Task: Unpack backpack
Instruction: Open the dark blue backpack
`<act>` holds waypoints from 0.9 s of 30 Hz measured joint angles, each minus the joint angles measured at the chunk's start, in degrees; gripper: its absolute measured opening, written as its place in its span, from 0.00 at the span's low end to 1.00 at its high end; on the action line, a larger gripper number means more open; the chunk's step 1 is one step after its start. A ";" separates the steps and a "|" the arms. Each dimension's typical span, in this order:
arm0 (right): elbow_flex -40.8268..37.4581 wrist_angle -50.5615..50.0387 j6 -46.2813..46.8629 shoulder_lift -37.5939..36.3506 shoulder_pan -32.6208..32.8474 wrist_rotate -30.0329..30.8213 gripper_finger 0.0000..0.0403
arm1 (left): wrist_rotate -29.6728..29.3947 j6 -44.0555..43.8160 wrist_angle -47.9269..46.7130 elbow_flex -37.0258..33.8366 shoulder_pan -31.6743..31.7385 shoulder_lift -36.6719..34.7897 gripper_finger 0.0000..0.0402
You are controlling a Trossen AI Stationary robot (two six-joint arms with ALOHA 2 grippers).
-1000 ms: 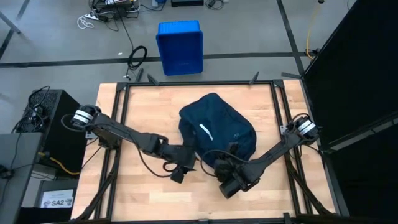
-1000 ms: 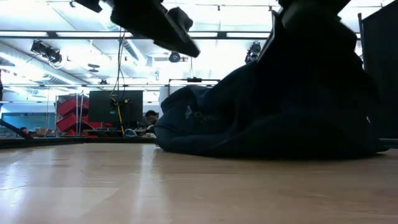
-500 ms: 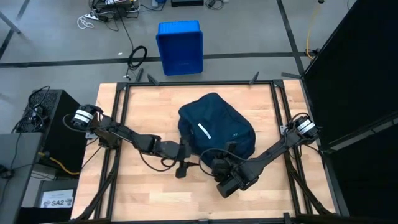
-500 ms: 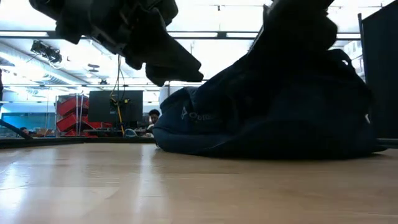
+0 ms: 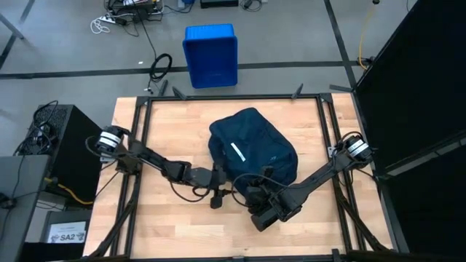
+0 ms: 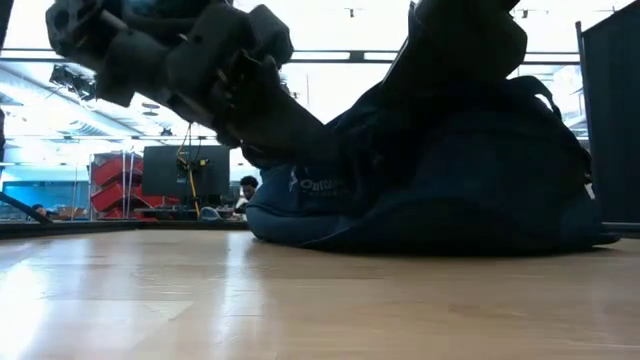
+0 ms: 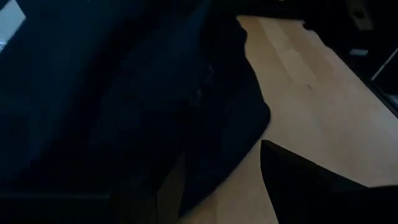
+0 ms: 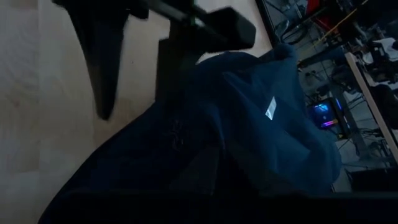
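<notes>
The dark navy backpack [image 5: 251, 145] lies on its side in the middle of the wooden table [image 5: 167, 127], its white stripe [image 5: 239, 153] facing up. My left gripper [image 5: 220, 186] is open at the backpack's near left edge. In the right wrist view, one of its fingers [image 8: 102, 68] stands over bare wood and the other [image 8: 169, 68] at the fabric. Whether it touches the backpack I cannot tell. My right gripper [image 5: 249, 192] is shut at the backpack's near edge, with fabric [image 6: 440, 110] rising toward it. My right gripper is shut on the backpack's fabric at its near edge [image 5: 256, 182], coming slanting down from the table's near right. The gripper's own body hides the place of contact. The fabric stands raised under it [image 6: 470, 80], while the backpack's underside stays on the table.
A bright blue plastic bin [image 5: 211, 54] stands on the floor beyond the table's far edge. A black cabinet [image 5: 65, 142] stands left of the table. Bare wood shows at the table's left [image 5: 156, 145] and near side [image 5: 189, 233]. A dark panel [image 5: 415, 94] stands to the right.
My left gripper has come down and toward the backpack, rolling as it went, and now stands low at the backpack's near left edge. Its fingers stay open. My right gripper and the backpack have kept about still.
</notes>
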 joint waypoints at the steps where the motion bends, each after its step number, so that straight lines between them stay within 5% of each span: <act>1: 0.00 0.03 0.00 0.00 -0.01 -0.05 0.00 | -0.08 -0.02 1.42 0.00 0.36 0.65 0.44; 17: 0.00 0.61 -0.57 0.00 -0.08 -0.96 0.00 | -0.76 -0.04 7.30 0.05 3.69 2.16 0.44; 27: 0.00 1.95 -2.00 0.00 -0.66 -1.05 0.00 | -1.46 -0.03 9.15 1.09 4.17 5.40 0.32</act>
